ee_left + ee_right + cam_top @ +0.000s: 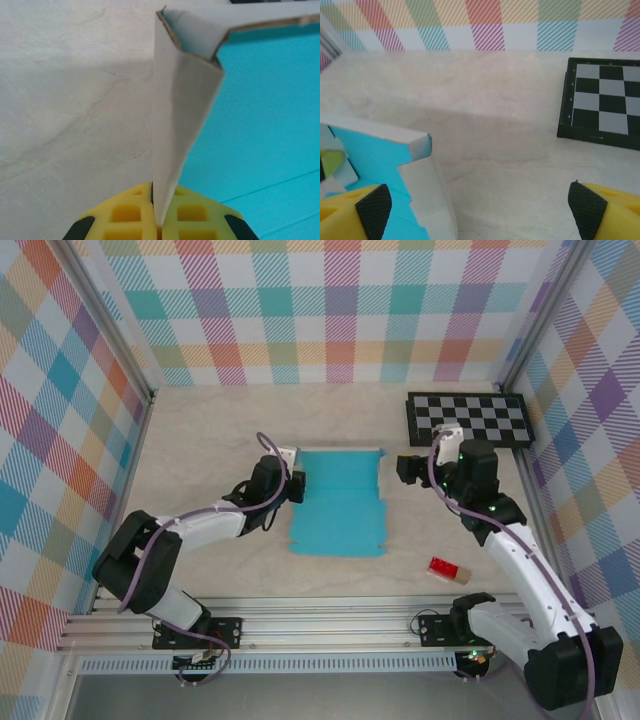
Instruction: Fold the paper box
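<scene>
While the box (340, 515) is lying teal side up in the middle of the table (200, 430), the left gripper (294, 476) is clamping its far left corner. From the left wrist, yellow fingers (125, 217) are pressing together on a white flap (180, 125), which is rising off the table and bending at a crease. It is probably standing close to upright, but the close-up angle is making that hard to judge. Teal face is showing just right of the flap. Right gripper (408, 468) is hovering just beside the box's far right edge, jaws standing wide apart with nothing between them. From the right wrist, the box's white edge strip is sitting just right of one black pad (372, 207). Checkerboard (468, 420) is lying at far right, apart from the box. Red block (447, 570) is sitting near right, well apart from both grippers.
</scene>
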You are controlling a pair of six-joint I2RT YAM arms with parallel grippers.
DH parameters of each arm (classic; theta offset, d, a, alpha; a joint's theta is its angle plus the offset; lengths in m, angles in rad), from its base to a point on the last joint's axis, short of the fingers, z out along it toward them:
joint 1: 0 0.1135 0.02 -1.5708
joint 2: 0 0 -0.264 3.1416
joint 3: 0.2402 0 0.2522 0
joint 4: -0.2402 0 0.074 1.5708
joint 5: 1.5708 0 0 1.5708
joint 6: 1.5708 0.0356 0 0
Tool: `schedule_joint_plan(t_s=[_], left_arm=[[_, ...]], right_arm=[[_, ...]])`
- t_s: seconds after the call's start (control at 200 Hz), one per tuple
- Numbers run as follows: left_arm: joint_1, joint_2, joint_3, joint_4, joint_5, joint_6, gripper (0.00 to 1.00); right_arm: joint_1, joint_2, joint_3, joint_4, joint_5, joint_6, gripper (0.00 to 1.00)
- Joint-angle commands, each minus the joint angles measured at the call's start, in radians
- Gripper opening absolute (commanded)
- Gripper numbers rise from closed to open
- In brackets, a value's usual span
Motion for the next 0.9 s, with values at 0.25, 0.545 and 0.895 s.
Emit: schedule_joint_plan(t_s=[0.25, 0.545, 0.895], left_arm=[[0.034, -0.096, 0.089, -0.146, 0.058, -0.005, 0.0], [0.035, -0.1, 0.084, -0.113, 0.098, -0.006, 0.0], [0.036, -0.089, 0.077, -0.103, 0.102, -0.002, 0.0]], right_arm=[[-0.009, 0.149, -0.123, 0.166, -0.422, -0.059, 0.77], [-0.009, 0.236, -0.061, 0.158, -0.47, -0.133, 0.68], [-0.008, 0.211, -0.011, 0.086, -0.69, -0.195, 0.7]])
